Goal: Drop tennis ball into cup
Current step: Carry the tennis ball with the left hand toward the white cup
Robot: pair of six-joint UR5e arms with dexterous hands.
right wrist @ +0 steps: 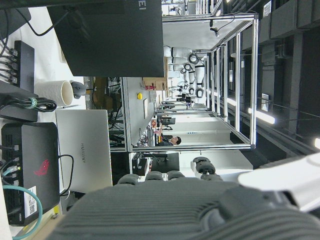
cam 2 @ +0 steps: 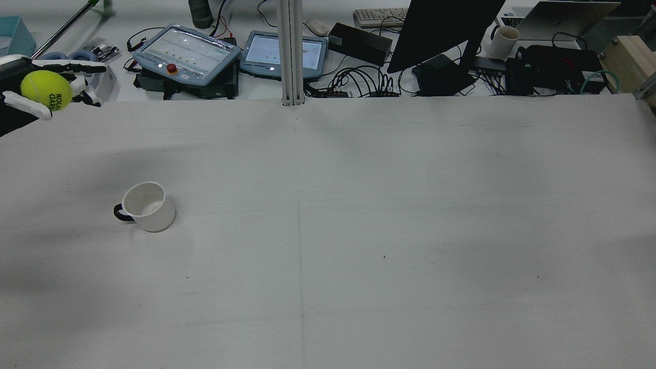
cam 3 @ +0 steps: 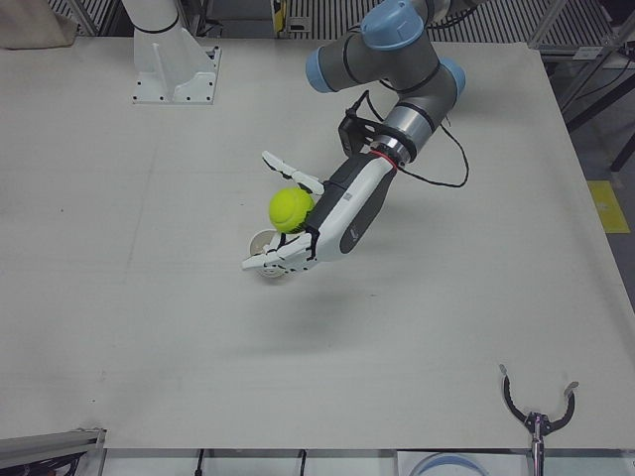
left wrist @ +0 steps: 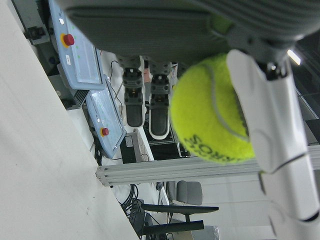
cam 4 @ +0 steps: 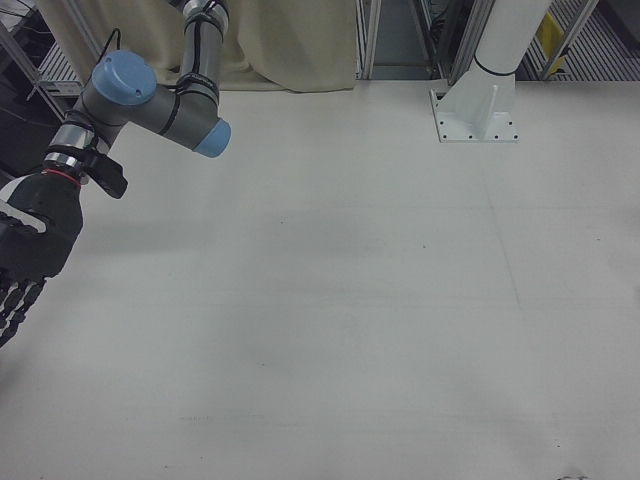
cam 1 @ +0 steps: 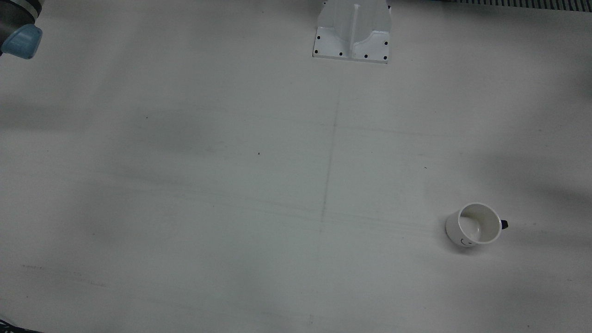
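So far only the pick-up is done: the left hand (cam 3: 322,233) carries the tennis ball (cam 3: 292,210) in the air, its fingers (left wrist: 272,125) curled against the ball on one side with others standing a little apart from it, so the ball sits cradled against the palm rather than wrapped all round. What remains, as I judge it, is to line the ball up squarely over the mug's mouth, then let the fingers spread so it falls in.

In the left-front view the ball hangs just at 12 o'clock of the white mug (cam 3: 266,243), which is mostly hidden behind the hand there. The rear view tells a looser story: the ball (cam 2: 46,90) shows at about 10 o'clock from the mug (cam 2: 148,206) and well apart from it in that picture, so how truly it sits above the opening I cannot tell.

The mug stands upright on the desk (cam 1: 231,185), its long axis vertical and its mouth facing straight up, empty inside. Its dark handle (cam 2: 120,212) points to 9 o'clock in the rear view, toward the robot's left edge of the desk. The ball, being round, has no long axis; its printed lettering faces the rear camera.

The right hand (cam 4: 25,265) hangs idle off the far side of the desk, dark fingers extended, apart and holding nothing.
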